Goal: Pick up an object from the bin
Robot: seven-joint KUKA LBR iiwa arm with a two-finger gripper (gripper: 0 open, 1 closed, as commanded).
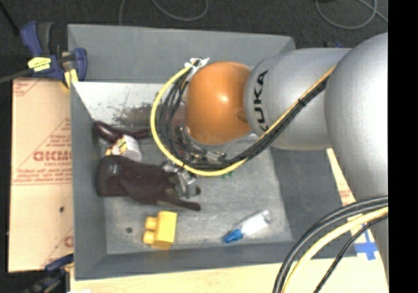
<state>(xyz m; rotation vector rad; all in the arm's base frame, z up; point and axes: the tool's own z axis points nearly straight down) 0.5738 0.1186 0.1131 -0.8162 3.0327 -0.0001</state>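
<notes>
The gripper hangs low over the right end of a dark brown, glove-like cloth that stretches away to its left. I cannot tell whether it is open or closed (the orange wrist cover hides much of it). Just below it lies a yellow block, and to its lower right a blue-capped white tube.

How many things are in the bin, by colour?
Dark brown: 2, a floppy fabric glove and a curved strip behind it
Yellow: 1, a plastic building block
White: 2, a blue-capped tube and a small rounded object
Total: 5 visible; the arm may hide more.
</notes>
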